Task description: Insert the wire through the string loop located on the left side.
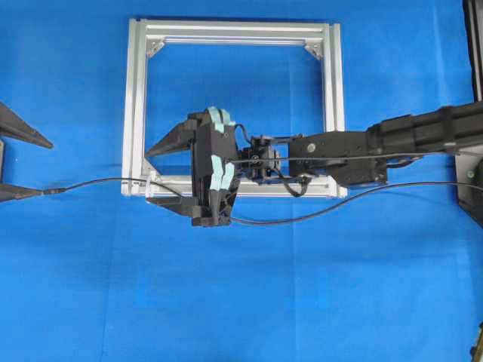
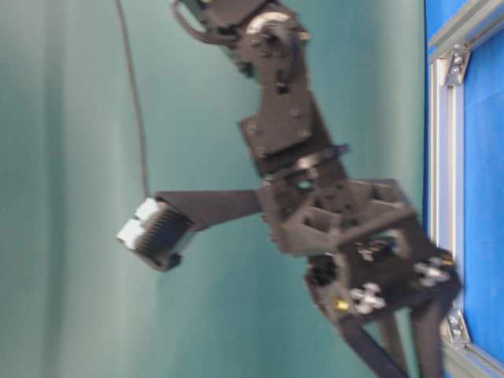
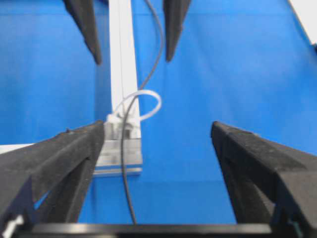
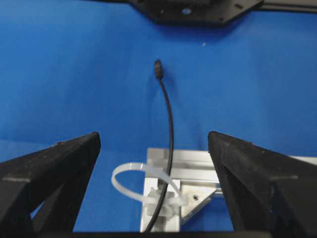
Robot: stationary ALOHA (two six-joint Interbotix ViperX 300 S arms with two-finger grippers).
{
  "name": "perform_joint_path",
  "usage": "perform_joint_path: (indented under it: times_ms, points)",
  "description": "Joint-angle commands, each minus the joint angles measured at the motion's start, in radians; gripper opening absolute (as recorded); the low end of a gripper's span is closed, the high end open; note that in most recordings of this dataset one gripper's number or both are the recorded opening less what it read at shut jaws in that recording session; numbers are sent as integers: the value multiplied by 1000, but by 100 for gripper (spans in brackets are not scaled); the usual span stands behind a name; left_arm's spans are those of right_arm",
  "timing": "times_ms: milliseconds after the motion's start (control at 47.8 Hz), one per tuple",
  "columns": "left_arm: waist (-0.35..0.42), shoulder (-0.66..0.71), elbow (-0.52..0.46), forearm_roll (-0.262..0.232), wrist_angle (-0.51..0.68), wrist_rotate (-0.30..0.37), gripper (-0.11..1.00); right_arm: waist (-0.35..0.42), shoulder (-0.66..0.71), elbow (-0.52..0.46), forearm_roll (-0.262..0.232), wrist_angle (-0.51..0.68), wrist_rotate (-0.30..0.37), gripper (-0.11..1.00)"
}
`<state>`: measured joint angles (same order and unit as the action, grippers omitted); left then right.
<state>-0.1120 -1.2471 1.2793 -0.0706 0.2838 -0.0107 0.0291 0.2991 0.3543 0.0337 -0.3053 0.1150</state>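
We see the right gripper (image 1: 160, 175), jaws wide, reaching in level from the right over the aluminium frame (image 1: 138, 90). Left gripper (image 1: 21, 167) jaws wide at left edge. The wire (image 4: 168, 134) runs through the string loop (image 4: 130, 174).

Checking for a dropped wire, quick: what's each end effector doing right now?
Left end effector: open, holding nothing; wire lies loose between its fingers.
Right end effector: open, empty.

The wire (image 4: 168, 129) is passing through the string loop (image 4: 130, 174) at the left front corner of the aluminium frame (image 1: 136, 98), its plug (image 4: 158, 69) lying beyond on the table (image 1: 75, 286).
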Motion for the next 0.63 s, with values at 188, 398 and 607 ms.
perform_joint_path:
  times_ms: [188, 398, 607]
  points:
    - [0, 6, -14, 3, -15, 0, 83, -5, -141, -12, -6, 86, -3, 96]
    - [0, 6, -12, 3, -28, 0, 83, -11, -183, -2, -9, 101, -3, 96]
    - [0, 9, -11, 2, -44, 0, 83, -11, -183, 0, -9, 100, -3, 96]
